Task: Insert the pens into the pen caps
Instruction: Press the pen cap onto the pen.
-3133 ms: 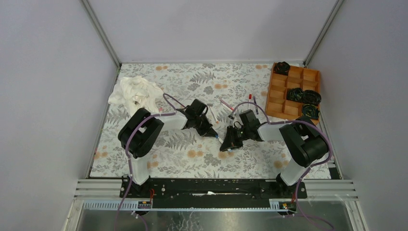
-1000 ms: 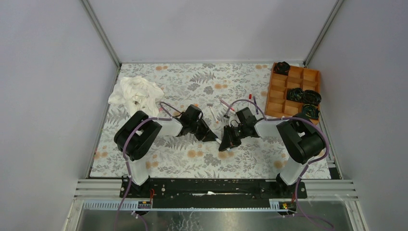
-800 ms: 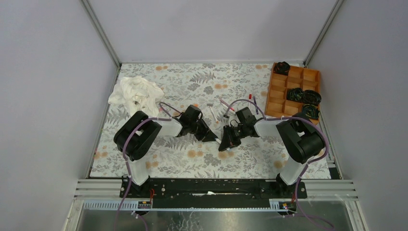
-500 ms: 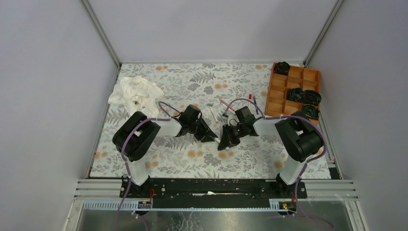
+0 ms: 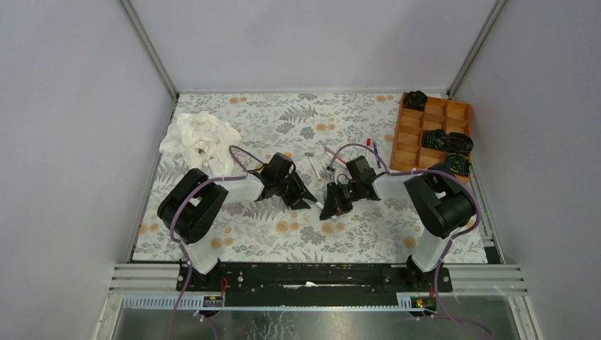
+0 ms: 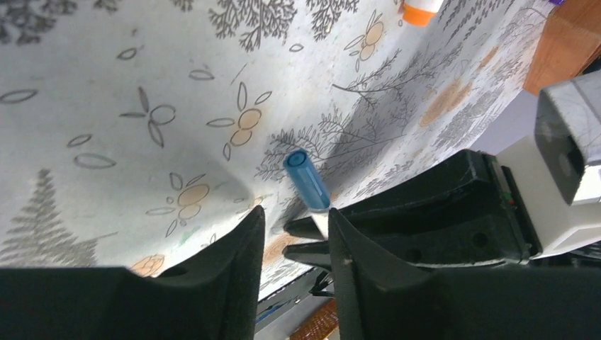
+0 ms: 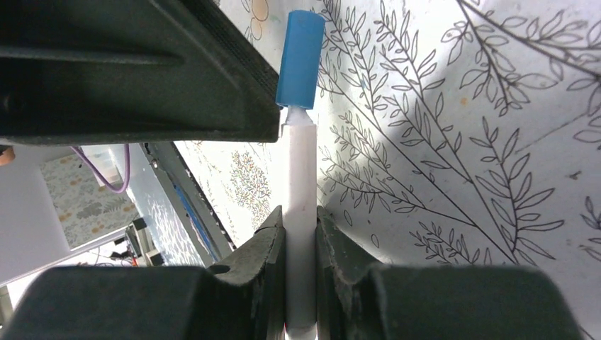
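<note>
white plastic pen [image 7: 299,212]: slim, stiff, light, probably slick; mid-table, held off the cloth.
blue plastic cap [image 7: 300,60]: short cylinder on the pen tip; a neck shows, likely not fully seated.
hold: barrel mid-length, cap by its sides.
right tool [image 7: 300,237]: narrow, clamped on the barrel.
left tool [image 6: 294,223]: jaws apart, empty, left of the cap.
table [image 5: 283,113]: soft matte cloth, leaf-and-flower print.

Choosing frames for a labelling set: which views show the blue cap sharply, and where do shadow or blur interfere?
Right wrist: blue cap and white pen crisp; near fingers dark and soft. Left wrist: cap sharp, a shadow on the cloth beside it, which looks bowed. Top view: even light, but cap and pen too small to judge.
</note>
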`<state>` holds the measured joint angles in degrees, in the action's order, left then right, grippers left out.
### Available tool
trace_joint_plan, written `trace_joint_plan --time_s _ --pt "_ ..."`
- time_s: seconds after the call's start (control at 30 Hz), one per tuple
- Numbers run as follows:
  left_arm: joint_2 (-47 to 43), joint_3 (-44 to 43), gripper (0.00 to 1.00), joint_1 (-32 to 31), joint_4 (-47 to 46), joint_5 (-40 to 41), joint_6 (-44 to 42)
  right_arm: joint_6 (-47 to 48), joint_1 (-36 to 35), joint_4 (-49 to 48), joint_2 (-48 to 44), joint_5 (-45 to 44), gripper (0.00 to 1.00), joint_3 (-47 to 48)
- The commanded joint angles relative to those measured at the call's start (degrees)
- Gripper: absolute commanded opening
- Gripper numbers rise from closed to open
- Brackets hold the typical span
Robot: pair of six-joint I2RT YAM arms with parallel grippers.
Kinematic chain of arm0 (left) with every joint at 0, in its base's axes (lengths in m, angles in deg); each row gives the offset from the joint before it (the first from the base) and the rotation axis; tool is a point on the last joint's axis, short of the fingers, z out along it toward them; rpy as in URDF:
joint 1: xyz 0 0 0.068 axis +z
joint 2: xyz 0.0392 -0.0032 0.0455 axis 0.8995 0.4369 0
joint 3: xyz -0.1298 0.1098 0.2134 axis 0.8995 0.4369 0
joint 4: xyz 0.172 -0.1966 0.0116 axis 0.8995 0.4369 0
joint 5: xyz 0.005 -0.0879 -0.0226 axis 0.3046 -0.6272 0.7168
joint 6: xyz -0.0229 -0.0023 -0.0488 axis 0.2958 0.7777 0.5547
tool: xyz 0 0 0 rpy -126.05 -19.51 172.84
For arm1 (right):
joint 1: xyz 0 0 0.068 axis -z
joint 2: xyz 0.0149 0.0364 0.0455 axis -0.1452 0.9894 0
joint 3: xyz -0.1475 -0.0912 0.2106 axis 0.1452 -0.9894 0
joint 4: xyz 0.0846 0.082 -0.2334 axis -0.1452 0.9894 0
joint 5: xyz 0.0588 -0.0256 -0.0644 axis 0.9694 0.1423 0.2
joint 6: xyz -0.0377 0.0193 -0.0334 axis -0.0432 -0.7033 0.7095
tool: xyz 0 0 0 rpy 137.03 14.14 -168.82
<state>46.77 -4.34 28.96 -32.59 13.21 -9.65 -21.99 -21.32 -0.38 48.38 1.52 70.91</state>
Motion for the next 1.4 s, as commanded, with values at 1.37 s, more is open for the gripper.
trace_joint_plan --time_s 1.37 --pt "-43.26 8.14 0.69 3.51 -7.65 12.26 -19.89 10.89 0.58 -19.21 -25.47 -3.19 0.00 -8.24"
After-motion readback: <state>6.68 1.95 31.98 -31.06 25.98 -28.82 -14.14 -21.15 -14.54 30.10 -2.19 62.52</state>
